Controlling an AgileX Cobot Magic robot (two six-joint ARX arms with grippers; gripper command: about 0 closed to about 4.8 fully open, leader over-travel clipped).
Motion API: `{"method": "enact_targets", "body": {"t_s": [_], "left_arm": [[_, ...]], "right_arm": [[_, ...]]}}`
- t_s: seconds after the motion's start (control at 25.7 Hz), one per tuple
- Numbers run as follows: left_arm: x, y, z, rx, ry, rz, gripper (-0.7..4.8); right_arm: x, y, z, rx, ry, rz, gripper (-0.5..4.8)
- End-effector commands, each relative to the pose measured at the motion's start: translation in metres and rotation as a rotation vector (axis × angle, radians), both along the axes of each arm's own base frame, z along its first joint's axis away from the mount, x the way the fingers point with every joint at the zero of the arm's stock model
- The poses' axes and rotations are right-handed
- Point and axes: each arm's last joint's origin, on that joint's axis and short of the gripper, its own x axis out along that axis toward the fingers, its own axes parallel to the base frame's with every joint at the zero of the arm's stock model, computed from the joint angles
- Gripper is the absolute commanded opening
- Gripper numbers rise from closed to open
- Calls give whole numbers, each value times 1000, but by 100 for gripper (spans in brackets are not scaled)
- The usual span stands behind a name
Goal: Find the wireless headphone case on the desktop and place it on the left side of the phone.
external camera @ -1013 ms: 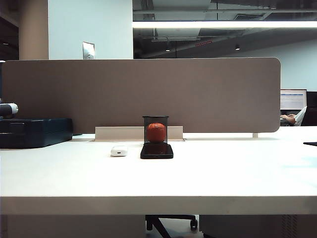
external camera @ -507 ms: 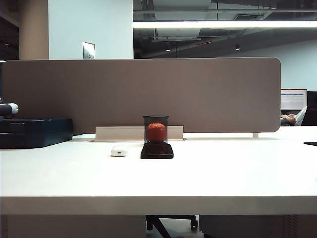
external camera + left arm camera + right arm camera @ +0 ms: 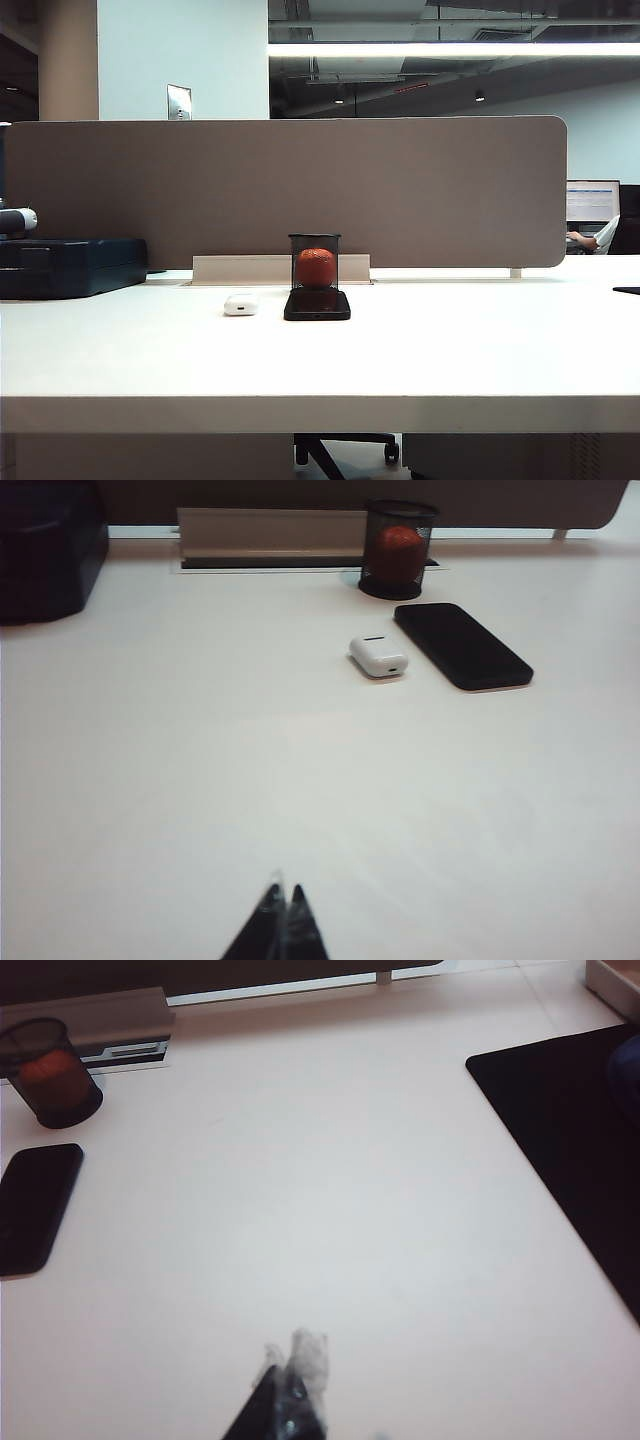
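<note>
Exterior view, mesh cup (image 3: 314, 262) behind phone (image 3: 317, 304), both end effectors (image 3: 282, 920) (image 3: 290, 1400) pressed together.

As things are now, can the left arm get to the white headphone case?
Probably yes. The left gripper, shut, hangs over bare desktop, and nothing lies between it and the headphone case beside the phone.

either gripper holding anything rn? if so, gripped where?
Nothing held. The left gripper and right gripper are both shut on nothing, above bare desktop. The wireless headphone case lies free beside the phone.
</note>
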Motion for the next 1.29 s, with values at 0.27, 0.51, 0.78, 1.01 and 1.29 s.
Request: {"method": "enact_targets", "body": {"t_s": [0.27, 0.51, 0.78, 1.01, 1.29], "left_arm": [[1, 2, 5, 3, -50, 69, -6], [2, 3, 9, 3, -100, 104, -6], [2, 3, 14, -2, -156, 106, -5], [2, 3, 16, 7, -178, 106, -6], [2, 3, 16, 26, -182, 103, -6]], "right_arm": [[-22, 2, -46, -11, -141, 1, -8], [-36, 4, -74, -18, -246, 10, -8], [-46, 5, -110, -8, -366, 6, -8], [-49, 5, -132, -22, -369, 1, -8], [-48, 5, -151, -69, -384, 11, -8]]}}
